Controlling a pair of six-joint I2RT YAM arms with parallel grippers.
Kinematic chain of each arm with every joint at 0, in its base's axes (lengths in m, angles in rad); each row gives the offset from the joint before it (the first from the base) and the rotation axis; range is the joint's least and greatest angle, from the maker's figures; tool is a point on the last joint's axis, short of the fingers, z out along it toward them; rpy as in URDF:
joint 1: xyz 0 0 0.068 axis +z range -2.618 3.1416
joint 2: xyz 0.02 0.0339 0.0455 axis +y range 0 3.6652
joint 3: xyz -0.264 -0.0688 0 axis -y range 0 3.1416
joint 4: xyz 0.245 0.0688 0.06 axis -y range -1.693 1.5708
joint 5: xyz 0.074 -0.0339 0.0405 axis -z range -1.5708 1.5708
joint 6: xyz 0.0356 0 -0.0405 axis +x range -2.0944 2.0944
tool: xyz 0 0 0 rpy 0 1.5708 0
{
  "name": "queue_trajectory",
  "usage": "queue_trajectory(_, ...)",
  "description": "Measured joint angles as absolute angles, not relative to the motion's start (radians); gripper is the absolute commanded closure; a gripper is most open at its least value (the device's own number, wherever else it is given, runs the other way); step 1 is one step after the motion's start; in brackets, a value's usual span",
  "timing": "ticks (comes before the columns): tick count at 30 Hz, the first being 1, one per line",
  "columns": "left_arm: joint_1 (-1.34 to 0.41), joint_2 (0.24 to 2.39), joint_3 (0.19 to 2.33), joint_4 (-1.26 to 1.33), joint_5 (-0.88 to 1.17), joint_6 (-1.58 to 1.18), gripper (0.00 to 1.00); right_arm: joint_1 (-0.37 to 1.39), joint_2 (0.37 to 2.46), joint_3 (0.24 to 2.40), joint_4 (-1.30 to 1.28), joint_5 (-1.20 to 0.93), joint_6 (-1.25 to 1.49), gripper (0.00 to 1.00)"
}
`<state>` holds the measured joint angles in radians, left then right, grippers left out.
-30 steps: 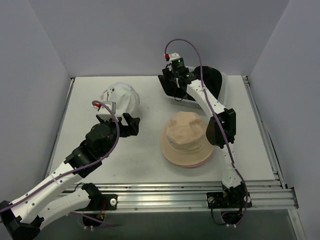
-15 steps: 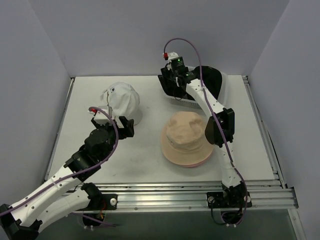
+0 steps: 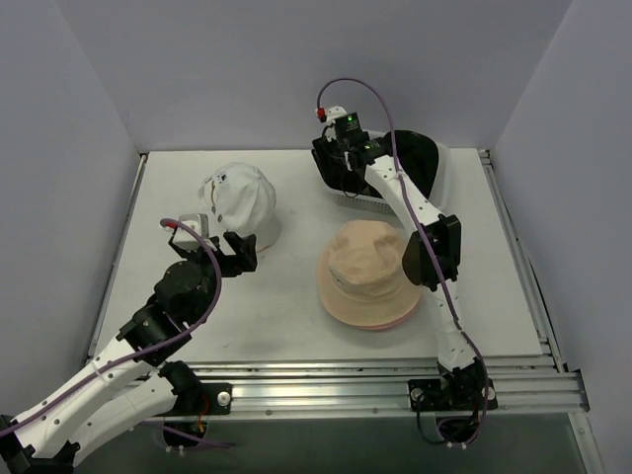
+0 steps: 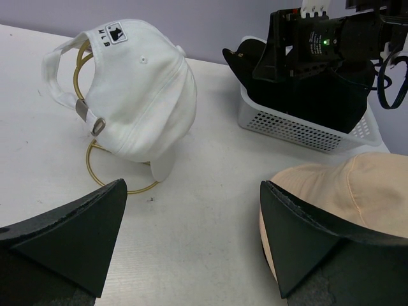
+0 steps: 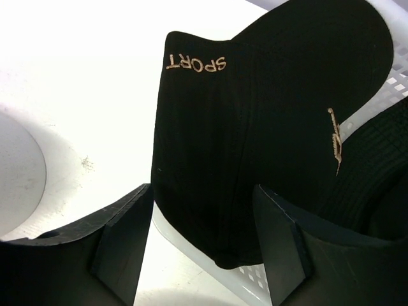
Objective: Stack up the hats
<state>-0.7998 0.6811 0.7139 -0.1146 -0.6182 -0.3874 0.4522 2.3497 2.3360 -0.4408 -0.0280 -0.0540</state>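
A white cap (image 3: pixel 240 196) sits on a gold wire frame (image 4: pixel 102 185) at the back left; it also shows in the left wrist view (image 4: pixel 140 89). A tan bucket hat (image 3: pixel 363 269) lies mid-table, with a pink brim edge (image 3: pixel 383 324) showing under it. A black cap marked SPORT (image 5: pixel 255 127) lies in the white mesh basket (image 3: pixel 446 173), over more black fabric (image 5: pixel 376 191). My left gripper (image 3: pixel 240 252) is open and empty, just in front of the white cap. My right gripper (image 5: pixel 204 236) is open, its fingers on either side of the black cap's brim at the basket's left rim.
The basket (image 4: pixel 306 127) stands at the back right by the wall. Grey walls close in the table on three sides. A metal rail (image 3: pixel 395 380) runs along the near edge. Bare tabletop (image 4: pixel 204 210) lies between the white cap and the tan hat (image 4: pixel 344 191).
My left gripper has drawn back to the left, away from the tan hat, and now points at the white cap. My right gripper has shifted slightly left at the basket.
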Motion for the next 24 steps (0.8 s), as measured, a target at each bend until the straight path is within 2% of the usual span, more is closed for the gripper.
queue_trajectory(4,-0.800,0.672,0.711,-0.115,-0.624,-0.387,0.06,0.453,2.375,2.357,-0.455,-0.022,-0.056,0.48)
queue_trajectory(9,-0.800,0.672,0.711,-0.115,-0.624,-0.387,0.06,0.453,2.404,2.383,-0.480,-0.015,-0.061,0.63)
queue_trajectory(10,-0.800,0.672,0.711,-0.115,-0.624,-0.387,0.06,0.453,2.405,2.383,-0.484,-0.014,-0.063,0.70)
queue_trajectory(12,-0.800,0.672,0.711,-0.115,-0.624,-0.387,0.06,0.453,2.405,2.383,-0.484,-0.013,-0.065,0.78)
queue_trajectory(13,-0.800,0.672,0.711,-0.115,-0.624,-0.387,0.06,0.453,2.405,2.383,-0.483,-0.012,-0.068,0.90)
queue_trajectory(15,-0.800,0.672,0.711,-0.115,-0.624,-0.387,0.06,0.454,2.405,2.383,-0.483,-0.012,-0.075,0.99)
queue_trajectory(24,-0.800,0.667,0.711,-0.115,-0.625,-0.387,0.06,0.460,2.404,2.383,-0.464,0.019,-0.073,1.00)
